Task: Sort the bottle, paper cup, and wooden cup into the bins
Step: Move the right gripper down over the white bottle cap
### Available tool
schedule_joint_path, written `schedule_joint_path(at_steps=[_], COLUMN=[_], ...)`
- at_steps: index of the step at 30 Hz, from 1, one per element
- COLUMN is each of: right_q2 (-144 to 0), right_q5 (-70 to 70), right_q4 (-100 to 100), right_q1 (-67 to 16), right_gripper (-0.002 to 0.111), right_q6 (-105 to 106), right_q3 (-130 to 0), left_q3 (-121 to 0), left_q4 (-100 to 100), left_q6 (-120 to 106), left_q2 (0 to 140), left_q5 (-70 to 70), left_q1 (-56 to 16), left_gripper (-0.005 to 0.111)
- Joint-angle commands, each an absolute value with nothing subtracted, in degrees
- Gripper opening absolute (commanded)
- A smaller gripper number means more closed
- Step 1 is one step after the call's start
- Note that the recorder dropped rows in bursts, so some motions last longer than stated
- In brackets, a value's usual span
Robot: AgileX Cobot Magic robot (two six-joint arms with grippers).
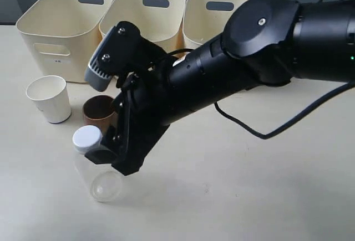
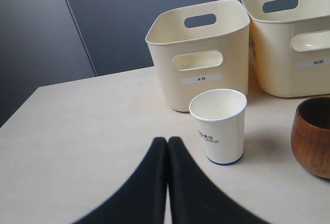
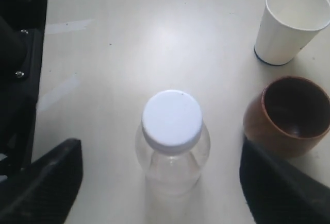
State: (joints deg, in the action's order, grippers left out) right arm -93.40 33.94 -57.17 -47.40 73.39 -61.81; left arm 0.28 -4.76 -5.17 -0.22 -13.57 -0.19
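Bottle (image 3: 171,139): upright on table (image 3: 129,38), beside wooden cup (image 3: 289,116). Right end effector (image 3: 160,183): spread wide, astride bottle, ungripped. Left end effector (image 2: 167,183): closed, empty. Fingers should be centred on the body before closing; the cup is to be cleared.

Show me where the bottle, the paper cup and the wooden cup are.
bottle (image 3: 171,118), right wrist view, on its white cap.
paper cup (image 2: 219,126), left wrist view, on its outer wall.
wooden cup (image 3: 289,110), right wrist view, on its dark inside.
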Motion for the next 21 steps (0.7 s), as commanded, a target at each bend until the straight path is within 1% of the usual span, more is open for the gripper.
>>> schedule_joint_path(at_steps=[1, 21], right_q2=[-95.65, -99.41], right_q5=[33.84, 31.55], right_q4=[-60.03, -63.57], right_q1=[-47.43, -47.43], right_gripper=[0.079, 0.079], right_q6=[76.78, 80.92], right_q3=[-63.82, -64.44], left_q3=[0.00, 0.00], left_q4=[-4.63, -4.63], left_q6=[-5.05, -5.05], left_q2=[0.00, 0.00], left_q5=[-13.31, -13.31], left_q1=[-0.23, -0.23], left_gripper=[0.000, 0.000])
